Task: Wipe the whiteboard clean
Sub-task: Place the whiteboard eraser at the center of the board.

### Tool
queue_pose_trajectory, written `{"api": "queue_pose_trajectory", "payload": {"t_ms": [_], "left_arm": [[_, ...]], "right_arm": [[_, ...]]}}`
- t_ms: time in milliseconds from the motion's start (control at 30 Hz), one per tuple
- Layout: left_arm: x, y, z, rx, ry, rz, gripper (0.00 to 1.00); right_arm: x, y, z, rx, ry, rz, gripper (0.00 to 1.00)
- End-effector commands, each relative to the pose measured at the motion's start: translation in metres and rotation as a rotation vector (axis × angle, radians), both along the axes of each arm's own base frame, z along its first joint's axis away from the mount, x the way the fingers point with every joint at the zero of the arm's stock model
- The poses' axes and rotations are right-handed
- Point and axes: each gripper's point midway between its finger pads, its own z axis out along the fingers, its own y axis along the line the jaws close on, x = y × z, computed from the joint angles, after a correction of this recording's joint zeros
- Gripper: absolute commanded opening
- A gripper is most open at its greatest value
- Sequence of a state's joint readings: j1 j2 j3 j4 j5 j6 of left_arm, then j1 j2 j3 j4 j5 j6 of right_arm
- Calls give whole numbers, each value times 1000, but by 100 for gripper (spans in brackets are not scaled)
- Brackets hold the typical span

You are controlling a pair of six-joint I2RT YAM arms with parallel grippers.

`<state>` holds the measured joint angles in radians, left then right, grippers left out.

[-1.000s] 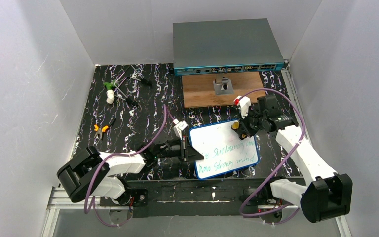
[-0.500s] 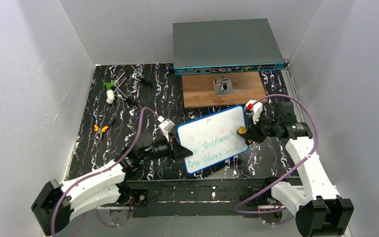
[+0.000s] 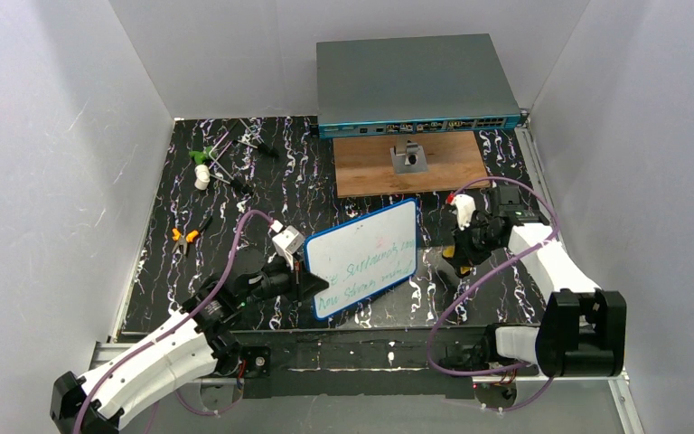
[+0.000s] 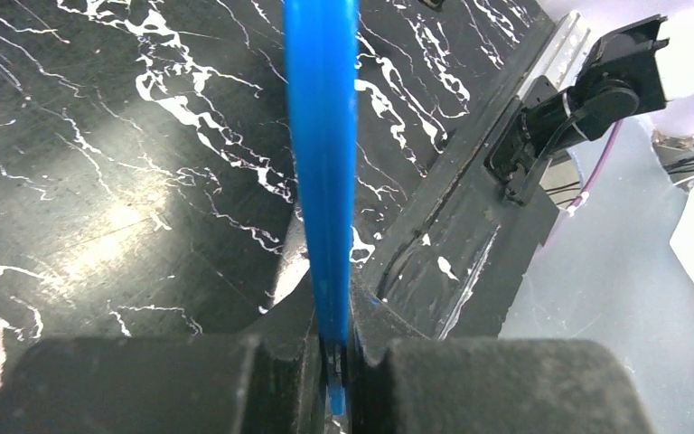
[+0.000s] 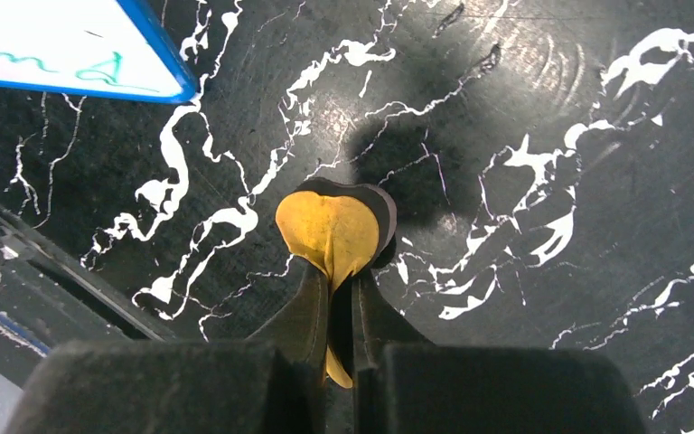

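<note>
The whiteboard (image 3: pixel 363 257), white with a blue rim, is held up tilted above the black mat; green handwriting covers its lower half. My left gripper (image 3: pixel 311 282) is shut on its left edge. In the left wrist view the blue rim (image 4: pixel 323 154) runs edge-on straight out of the closed left gripper (image 4: pixel 336 348). My right gripper (image 3: pixel 459 255) hangs just right of the board, apart from it, shut on a small yellow eraser pad (image 5: pixel 332 228) with a black back. The right wrist view shows a board corner (image 5: pixel 72 45) with green writing at the upper left, and the right gripper (image 5: pixel 342 287) low over the mat.
A large grey box with ports (image 3: pixel 414 86) stands at the back, with a wooden board (image 3: pixel 411 165) and a small metal bracket (image 3: pixel 408 158) before it. Orange-handled pliers (image 3: pixel 183 237) and small green and white tools (image 3: pixel 203 167) lie at the left. White walls close both sides.
The left arm has carried the whiteboard left, tilted. The right gripper with the pad has come off the board and now sits lower, to its right.
</note>
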<state>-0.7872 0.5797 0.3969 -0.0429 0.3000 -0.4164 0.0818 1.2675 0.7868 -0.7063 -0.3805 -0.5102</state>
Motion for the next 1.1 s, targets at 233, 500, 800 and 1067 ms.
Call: {"api": "queue_pose_trajectory", "payload": {"t_ms": [233, 500, 800, 1067], "left_arm": [[4, 3, 62, -83, -190, -11, 0], [2, 4, 65, -83, -200, -20, 0], [-1, 3, 71, -102, -202, -33, 0], [-2, -24, 82, -297, -149, -79, 0]], "right_arm": [[-6, 8, -34, -113, 95, 38, 30], [-15, 12, -41, -100, 183, 57, 51], [-18, 20, -32, -50, 189, 75, 58], [-18, 31, -25, 10, 168, 95, 58]]}}
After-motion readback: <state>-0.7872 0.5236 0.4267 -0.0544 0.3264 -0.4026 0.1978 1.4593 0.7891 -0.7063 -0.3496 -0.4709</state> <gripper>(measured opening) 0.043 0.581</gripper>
